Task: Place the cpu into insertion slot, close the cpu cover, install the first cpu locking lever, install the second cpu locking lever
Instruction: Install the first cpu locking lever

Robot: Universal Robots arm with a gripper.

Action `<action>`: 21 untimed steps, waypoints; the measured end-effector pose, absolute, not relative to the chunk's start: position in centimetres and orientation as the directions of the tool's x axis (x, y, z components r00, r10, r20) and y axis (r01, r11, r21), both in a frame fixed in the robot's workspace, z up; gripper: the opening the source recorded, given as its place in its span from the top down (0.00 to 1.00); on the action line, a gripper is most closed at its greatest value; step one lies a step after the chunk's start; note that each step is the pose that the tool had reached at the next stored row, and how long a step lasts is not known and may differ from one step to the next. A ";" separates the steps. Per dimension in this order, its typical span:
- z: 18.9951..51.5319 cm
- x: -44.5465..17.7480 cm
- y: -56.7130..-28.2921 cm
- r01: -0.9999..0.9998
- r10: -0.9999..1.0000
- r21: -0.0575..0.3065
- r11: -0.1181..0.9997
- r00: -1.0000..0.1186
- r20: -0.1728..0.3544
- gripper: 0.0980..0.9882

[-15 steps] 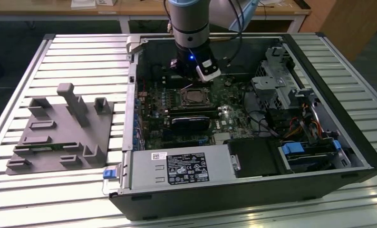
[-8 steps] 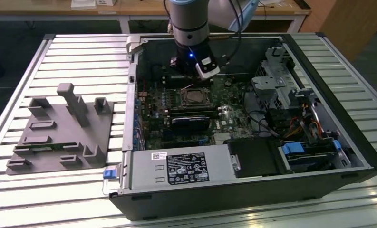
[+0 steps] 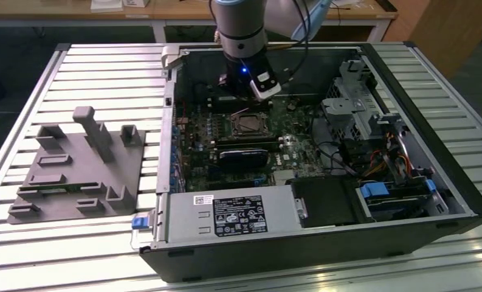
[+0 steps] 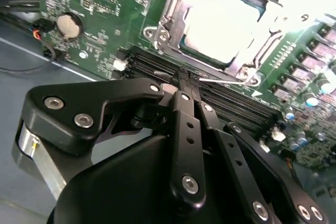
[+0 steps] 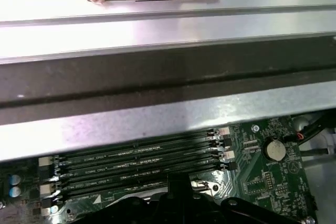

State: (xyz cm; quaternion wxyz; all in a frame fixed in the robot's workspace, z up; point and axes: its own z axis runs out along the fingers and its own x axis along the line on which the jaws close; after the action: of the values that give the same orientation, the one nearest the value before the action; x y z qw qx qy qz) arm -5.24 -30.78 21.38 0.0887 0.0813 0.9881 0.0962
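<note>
— Down inside the open black metal computer case (image 3: pixel 265 260), under the grey robot arm (image 3: pixel 239 30), how far has the job got?

— Well along, I'd say. The square silver-topped cpu (image 4: pixel 220 19) sits in the small square silver-rimmed insertion slot (image 3: pixel 235 125), near the middle of the green motherboard (image 4: pixel 105 3). The thin silver metal frame of the cpu cover (image 4: pixel 170 17) looks to lie flat around it, with the chip showing through its window.

— So two steps done?

— By my reading, yes. What's left is the levers. One thin silver wire locking lever (image 4: pixel 223 81) slants up from the slot's corner, partly raised. It isn't latched yet, and I can't pick out the other lever for sure.

— And the black two-fingered gripper (image 4: pixel 184 80)?

— Clenched, with the fingertips pressed together right at that wire, which shows on either side of them. Whether it's touching or pinching the wire, I can't say.

— Which way does the lever run?

— Its long axis follows the side of the slot that faces the gripper. It runs parallel to the row of long dark memory slots (image 4: pixel 236 106) lying between the two, and it's tilted up off the board, not level. The slot and cover are square, so they have no long axis to speak of. They lie flat to the board, facing up out of the case.
</note>
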 end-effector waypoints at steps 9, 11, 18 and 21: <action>20.9 -5.3 -30.7 0.144 0.184 0.191 0.971 -0.960 -0.211 0.99; 20.7 -5.3 -30.7 0.145 0.186 0.187 0.972 -0.957 -0.222 0.99; 20.6 -5.6 -30.7 0.151 0.192 0.186 0.971 -0.955 -0.227 0.99; 20.5 -5.9 -30.5 0.155 0.196 0.186 0.970 -0.954 -0.227 0.99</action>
State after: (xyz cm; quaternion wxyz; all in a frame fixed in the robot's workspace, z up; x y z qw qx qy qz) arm -5.86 -30.55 20.55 0.1230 0.0889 0.9849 0.0835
